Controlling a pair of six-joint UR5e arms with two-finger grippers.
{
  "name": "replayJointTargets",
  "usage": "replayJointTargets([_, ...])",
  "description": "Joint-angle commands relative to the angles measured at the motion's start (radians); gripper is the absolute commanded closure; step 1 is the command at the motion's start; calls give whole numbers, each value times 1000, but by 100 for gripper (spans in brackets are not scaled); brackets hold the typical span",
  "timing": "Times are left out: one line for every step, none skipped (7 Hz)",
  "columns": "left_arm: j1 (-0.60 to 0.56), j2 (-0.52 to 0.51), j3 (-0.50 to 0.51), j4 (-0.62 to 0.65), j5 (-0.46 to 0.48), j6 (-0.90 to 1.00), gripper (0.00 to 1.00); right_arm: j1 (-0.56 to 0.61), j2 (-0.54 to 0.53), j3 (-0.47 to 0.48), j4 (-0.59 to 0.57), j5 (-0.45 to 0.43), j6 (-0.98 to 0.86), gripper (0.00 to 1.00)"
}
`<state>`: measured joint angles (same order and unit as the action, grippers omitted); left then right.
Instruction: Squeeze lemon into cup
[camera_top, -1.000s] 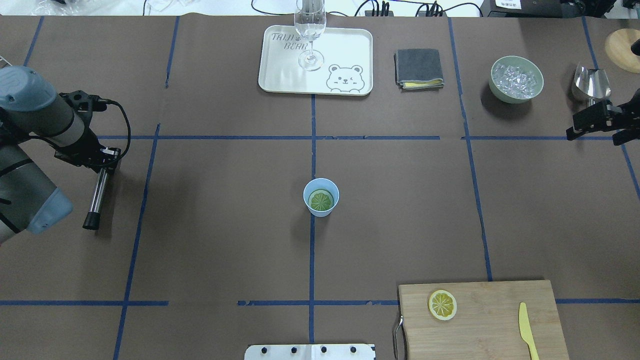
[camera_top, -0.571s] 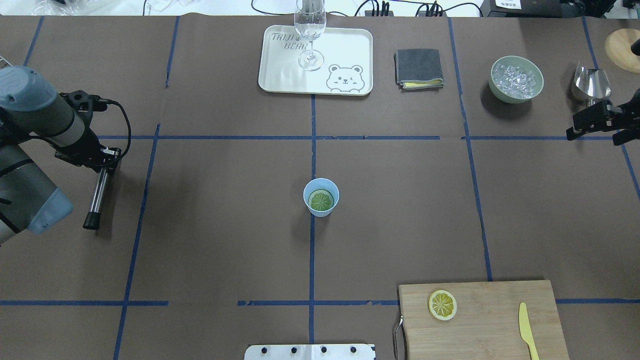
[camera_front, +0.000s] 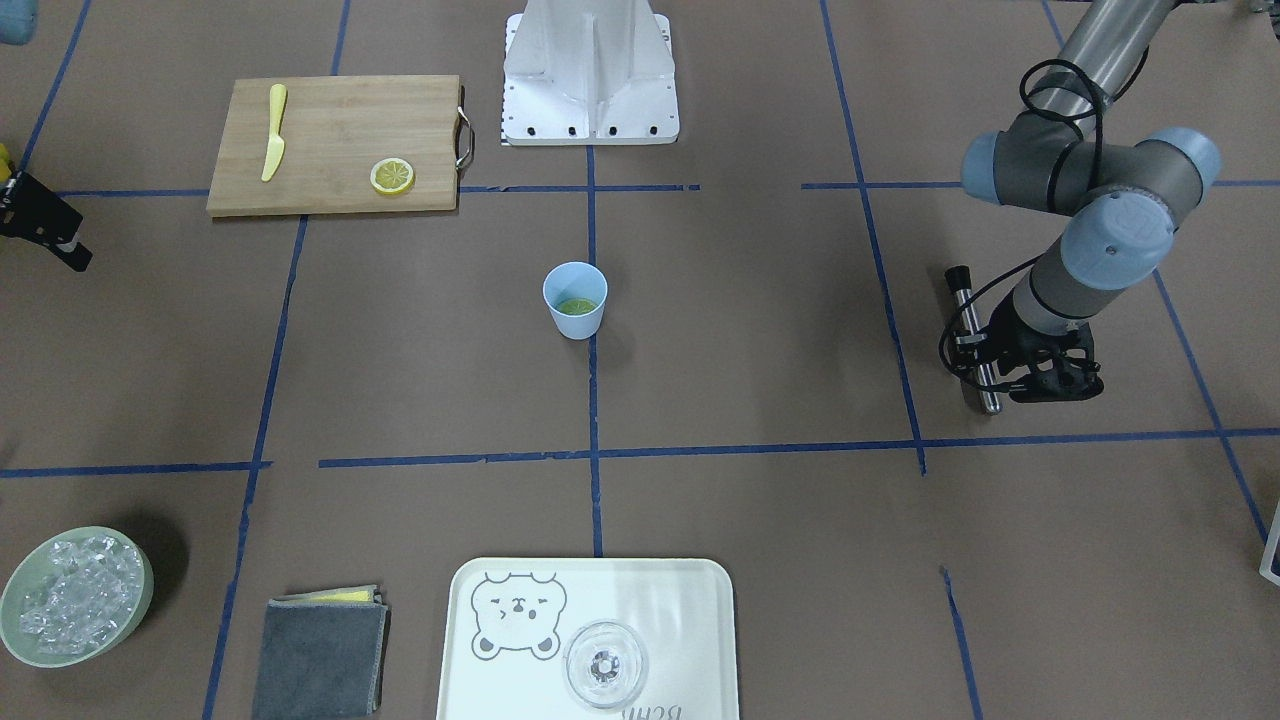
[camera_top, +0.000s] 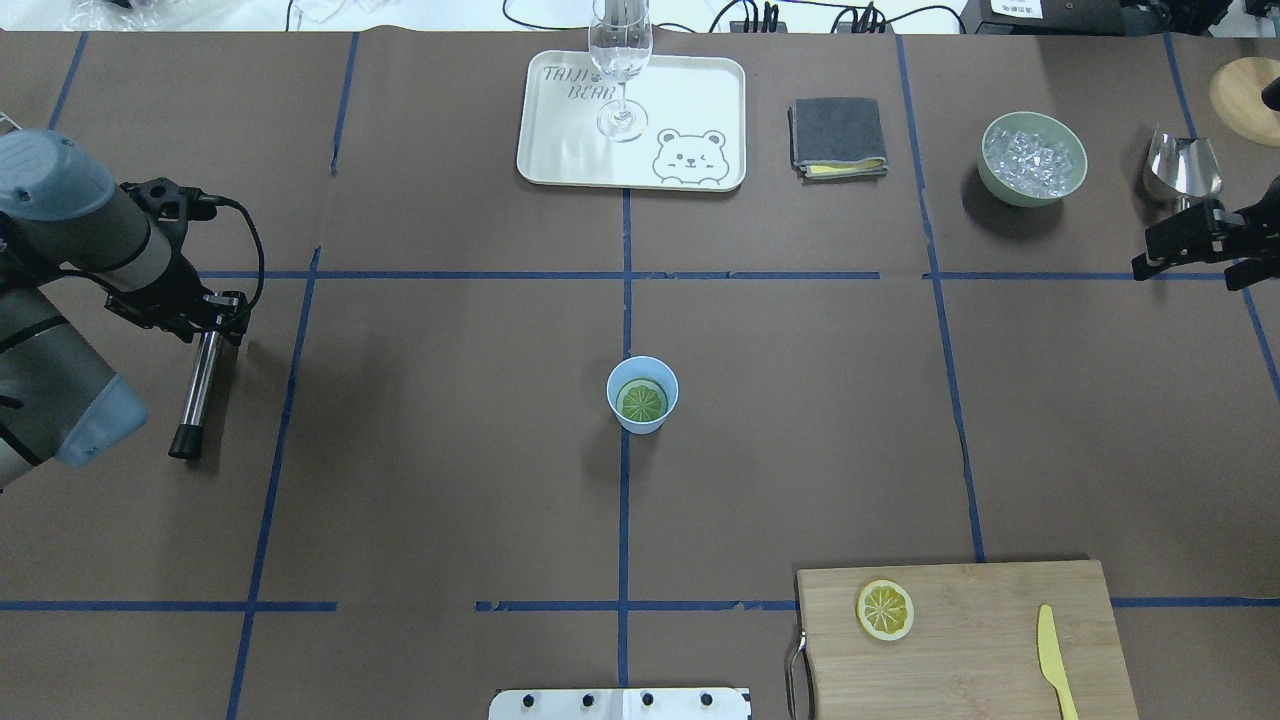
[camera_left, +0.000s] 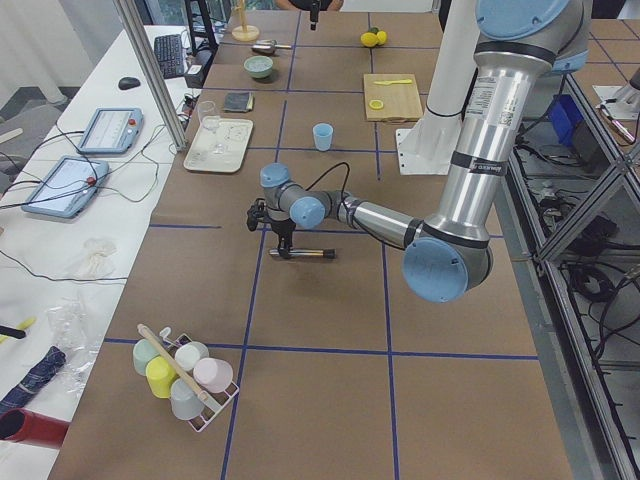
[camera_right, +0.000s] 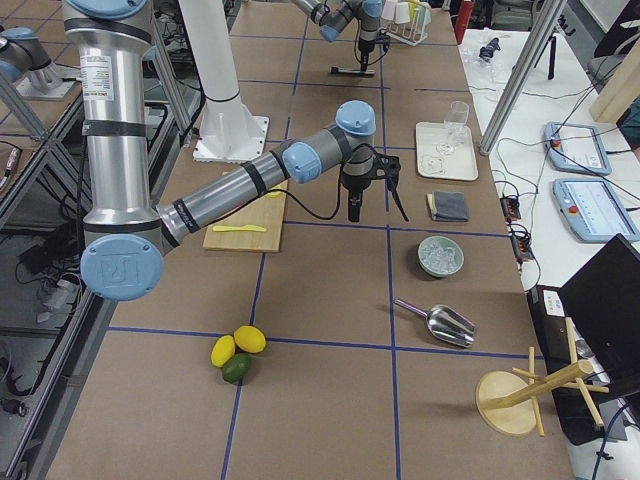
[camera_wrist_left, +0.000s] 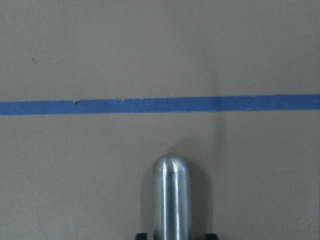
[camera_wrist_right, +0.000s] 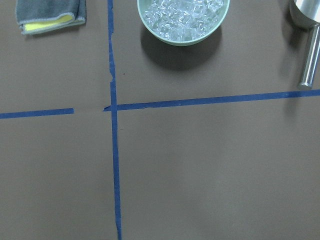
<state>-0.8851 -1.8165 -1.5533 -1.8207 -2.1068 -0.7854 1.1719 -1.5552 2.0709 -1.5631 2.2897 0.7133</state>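
Barely anything changes: the left pincer (camera_top: 212, 322), letting go of a metal rod (camera_top: 195, 390), edges slightly inward. The lemon (camera_top: 641, 401) lies inside the cup (camera_top: 642, 426), so the task looks done. The right pincer (camera_top: 1150, 258) is open and empty.

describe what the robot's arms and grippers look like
The left arm and right arm are silver-grey metal tubes with rounded dark-grey joints and light-blue caps, each with a printed label on the upper tube. A black cable loops to the left wrist. The left gripper and right gripper are black, two-fingered.
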Motion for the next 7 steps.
replayJointTargets([-5,6,-49,12,-1,6,0,0,1,0,0,1,0,0])
replayJointTargets([-18,6,-110,43,-1,33,0,20,1,-5,0,2,-14,0])
replayJointTargets([-87,12,-176,90,-10,137,0,23,0,-20,-3,-7,-82,0])
replayJointTargets([-200,23,-218,92,-27,181,0,66,0,-84,-3,-4,-180,0])
replayJointTargets([-286,66,-256,81,-132,199,0,109,0,-153,-5,1,-303,0])
replayJointTargets([-399,122,-263,84,-183,366,0,171,1,-222,-5,11,-425,0])
replayJointTargets([-481,170,-245,93,-183,535,0,225,1,-266,-9,17,-510,0])
